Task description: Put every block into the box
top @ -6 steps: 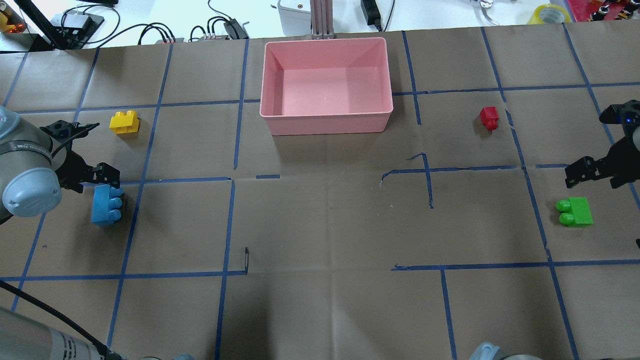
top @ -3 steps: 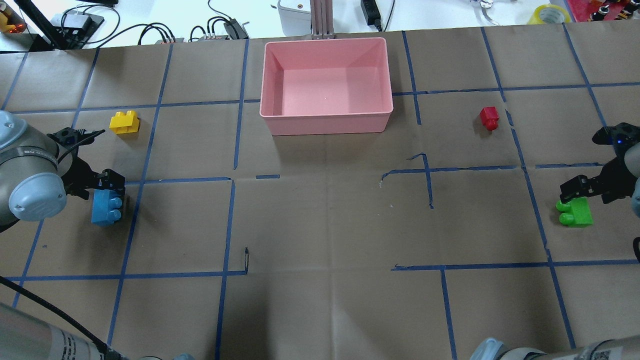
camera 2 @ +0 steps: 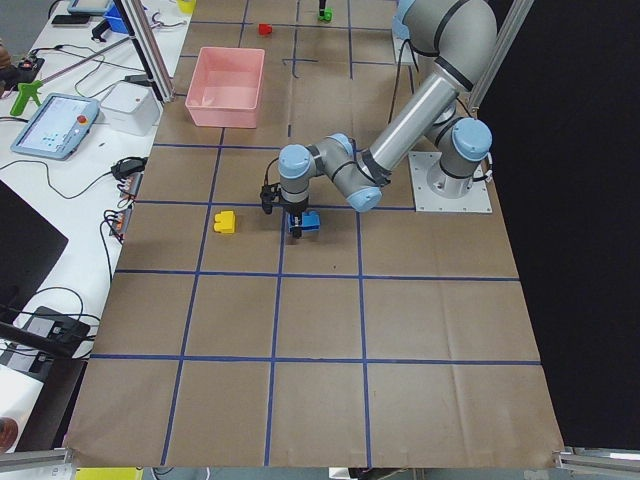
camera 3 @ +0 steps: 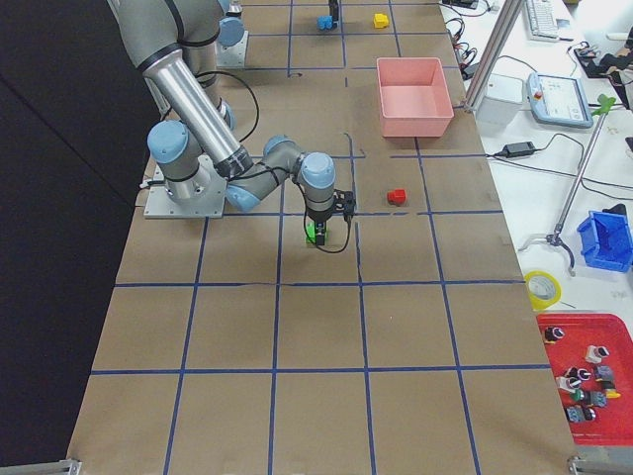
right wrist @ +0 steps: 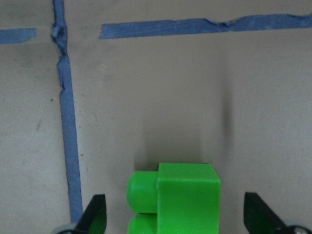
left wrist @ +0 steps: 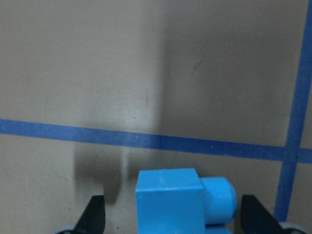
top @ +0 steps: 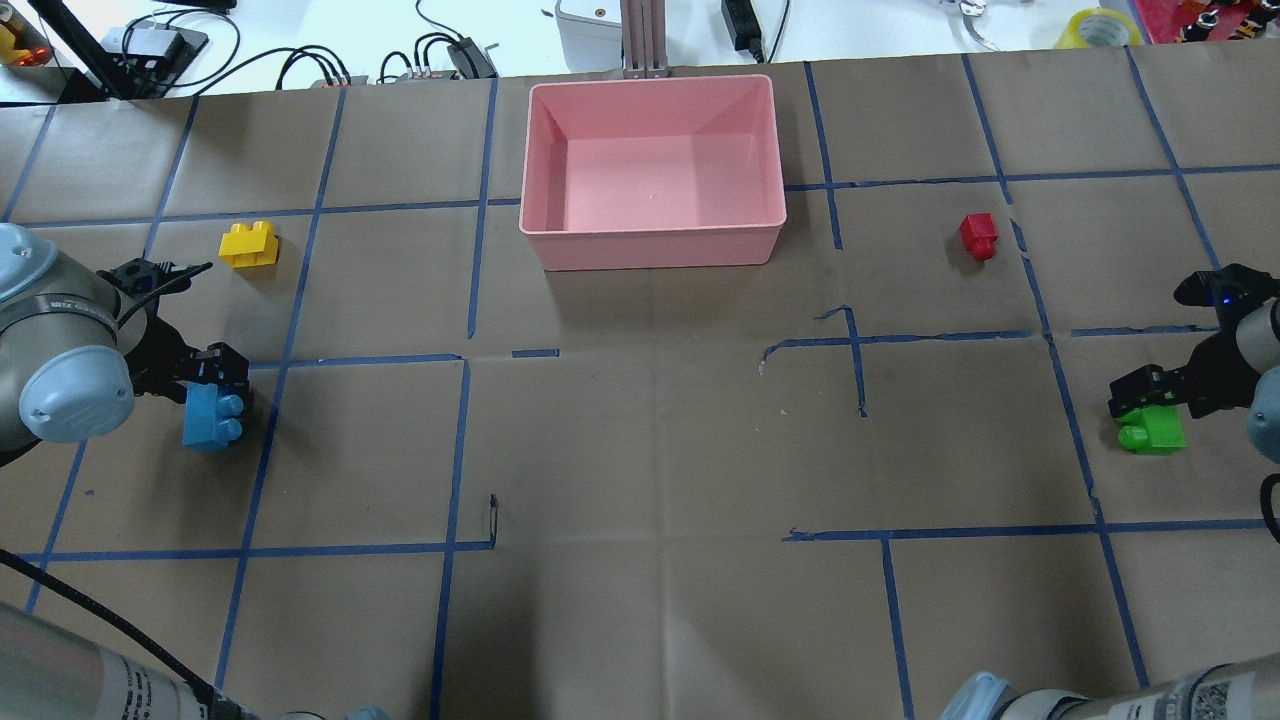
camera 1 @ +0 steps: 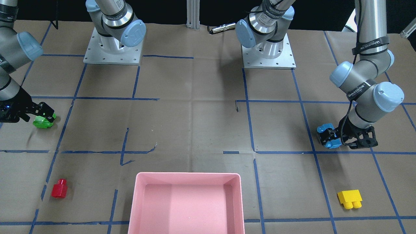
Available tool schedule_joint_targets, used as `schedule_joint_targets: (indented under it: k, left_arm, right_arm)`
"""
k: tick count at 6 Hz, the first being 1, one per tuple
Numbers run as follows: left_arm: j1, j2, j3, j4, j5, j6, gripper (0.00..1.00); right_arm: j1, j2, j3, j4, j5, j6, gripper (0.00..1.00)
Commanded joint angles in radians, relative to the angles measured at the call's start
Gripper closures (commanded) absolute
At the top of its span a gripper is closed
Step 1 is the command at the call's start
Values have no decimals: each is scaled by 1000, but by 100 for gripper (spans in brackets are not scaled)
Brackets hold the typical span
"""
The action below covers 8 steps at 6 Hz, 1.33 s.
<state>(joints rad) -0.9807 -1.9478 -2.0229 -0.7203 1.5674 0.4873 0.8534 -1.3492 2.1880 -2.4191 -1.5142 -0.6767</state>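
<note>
The blue brick [top: 212, 422] lies on its side at the table's left. My left gripper [top: 213, 383] is low over its far end and open. In the left wrist view the brick [left wrist: 168, 202] sits between the two spread fingers [left wrist: 93, 218]. The green brick [top: 1157, 430] lies at the right. My right gripper [top: 1143, 398] is open around it, and the right wrist view shows the brick [right wrist: 187, 200] between the fingers [right wrist: 95, 217] with gaps on both sides. The yellow brick [top: 248, 244] and the red brick [top: 978, 236] lie loose. The pink box [top: 650, 245] stands empty at the far middle.
Brown paper with a blue tape grid covers the table. Cables and power units [top: 455, 55] and a tape roll [top: 1100, 28] lie past the far edge. The arm bases [camera 1: 112, 48] stand on the robot's side.
Both grippers have moved toward the near side and down onto their bricks: the left one over the blue brick's far end, the right one over the green brick. No brick has moved.
</note>
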Motion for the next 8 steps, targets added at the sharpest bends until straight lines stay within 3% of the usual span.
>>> schedule_joint_targets:
  k: [1,4,6,7,8]
  left_arm:
    - [0,6,0,-34,-3,-1,57]
    - [-3,21,15,-73,-3,-3,95]
    - [-4,47,21,-83,-3,-3,100]
    - [-12,100,89,-187,-3,-3,100]
    - [-15,125,272,-455,-4,-3,100]
  right_arm:
    - [0,8,9,-3,-15,-6,4]
    - [-2,7,25,-3,-32,-11,8]
    - [-2,4,24,-3,-44,-11,49]
    - [-2,-2,21,-3,-44,-11,70]
    - [-2,-17,1,-3,-44,-8,81]
